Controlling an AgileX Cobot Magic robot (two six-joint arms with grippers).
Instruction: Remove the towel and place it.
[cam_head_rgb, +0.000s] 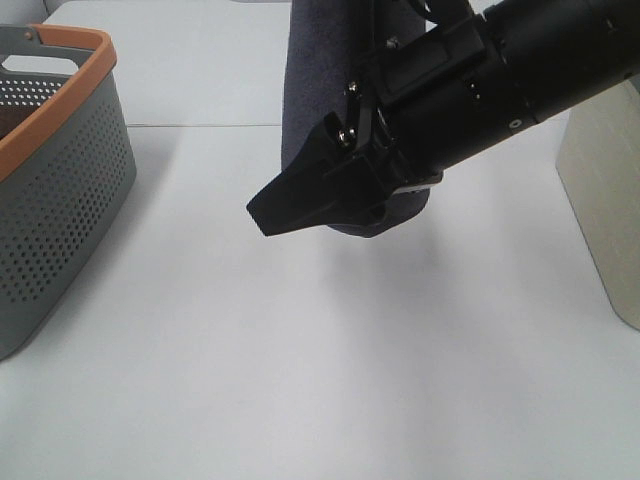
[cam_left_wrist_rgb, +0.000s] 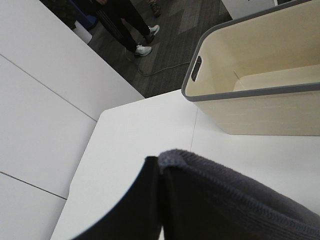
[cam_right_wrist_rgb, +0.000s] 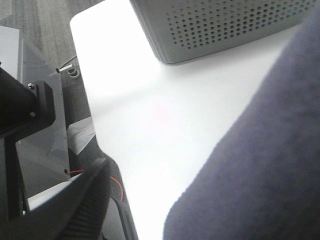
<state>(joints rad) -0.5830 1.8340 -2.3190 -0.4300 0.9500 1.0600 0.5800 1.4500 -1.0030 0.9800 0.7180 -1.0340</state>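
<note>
Closest, black right fingers (cam_head_rgb: 290, 205), spread unclear, beside soft charcoal-grey cloth towel (cam_head_rgb: 305, 90) pinched at hem by left fingers (cam_left_wrist_rgb: 132, 205); might slip free short of cream plastic bin (cam_left_wrist_rgb: 260, 107).

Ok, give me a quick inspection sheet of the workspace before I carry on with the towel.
Surface: white table, looks clean and dry.
Job's things: towel hanging in the air above the table, between the two containers.
Clutter: grey perforated basket with an orange rim at left; cream bin at right, the visible part of its inside bare.
Grippers: left gripper seems shut on the towel's hem; right gripper in front of the towel, open or shut not visible.
Cables: cable on the floor; orange wire below the table edge.
Surroundings: a person's legs on the dark floor beyond the table.
</note>
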